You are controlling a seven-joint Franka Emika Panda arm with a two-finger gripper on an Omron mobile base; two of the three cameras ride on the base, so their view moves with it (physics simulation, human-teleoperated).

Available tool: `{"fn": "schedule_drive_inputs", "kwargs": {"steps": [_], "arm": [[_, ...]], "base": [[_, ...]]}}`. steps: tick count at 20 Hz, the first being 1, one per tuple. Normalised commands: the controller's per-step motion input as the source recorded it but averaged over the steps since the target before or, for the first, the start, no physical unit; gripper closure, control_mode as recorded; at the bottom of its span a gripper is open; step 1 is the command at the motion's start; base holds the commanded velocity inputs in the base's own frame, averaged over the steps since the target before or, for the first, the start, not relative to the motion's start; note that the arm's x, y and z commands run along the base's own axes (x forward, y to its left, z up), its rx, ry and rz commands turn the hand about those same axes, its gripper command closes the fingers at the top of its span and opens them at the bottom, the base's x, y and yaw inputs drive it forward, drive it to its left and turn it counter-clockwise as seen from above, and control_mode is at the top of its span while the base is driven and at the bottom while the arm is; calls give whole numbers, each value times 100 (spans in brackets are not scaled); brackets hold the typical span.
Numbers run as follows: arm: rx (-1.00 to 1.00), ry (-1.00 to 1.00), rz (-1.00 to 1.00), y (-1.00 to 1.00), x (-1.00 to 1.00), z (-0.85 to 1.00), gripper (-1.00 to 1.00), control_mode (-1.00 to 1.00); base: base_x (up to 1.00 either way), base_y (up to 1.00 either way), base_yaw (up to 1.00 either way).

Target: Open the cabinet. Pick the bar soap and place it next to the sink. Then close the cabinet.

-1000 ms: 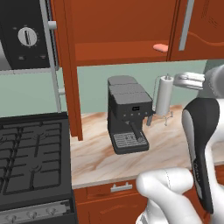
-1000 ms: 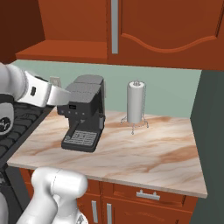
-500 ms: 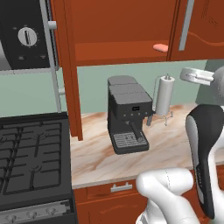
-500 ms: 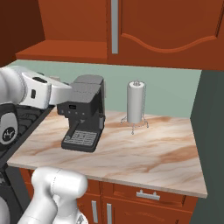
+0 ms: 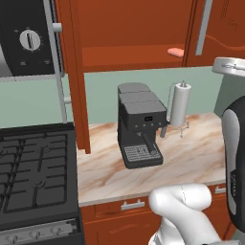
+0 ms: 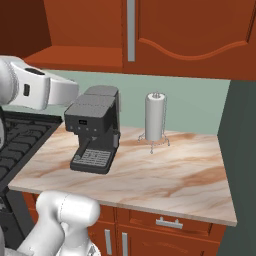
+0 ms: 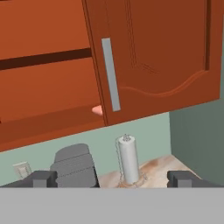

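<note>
There was one cabinet (image 5: 139, 28), one bar soap (image 5: 175, 51), one coffee machine (image 5: 139, 124), one paper-towel roll (image 5: 180, 104), one stove (image 5: 33, 172) and one table (image 6: 165, 175).

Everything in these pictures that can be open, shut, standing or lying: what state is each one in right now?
Cabinet: left door swung open, right door shut.
Bar soap: lying flat on the cabinet's bottom shelf, untouched.
Gripper: open, holding nothing, pointed up at the cabinet.
Paper towel roll: upright on its wire stand.
Coffee machine: standing on the counter.
Drawers: shut.
</note>
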Motion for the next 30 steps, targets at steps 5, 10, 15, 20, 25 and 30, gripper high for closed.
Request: {"fn": "schedule_drive_inputs", "kwargs": {"steps": [5,10,15,20,25,30], "arm": [[0,-5,0,-2,0,-6,-100,-100],[8,3,1,-39,35,0,-100,-100],[10,6,2,-41,32,5,-100,-100],[3,11,6,-10,37,0,-100,-100],[3,1,5,-2,38,0,-100,-100],[8,0,4,-1,44,-6,-100,-100]], "base": [[0,0,0],[0,0,0],[0,0,0],[0,0,0],[0,0,0],[0,0,0]]}}
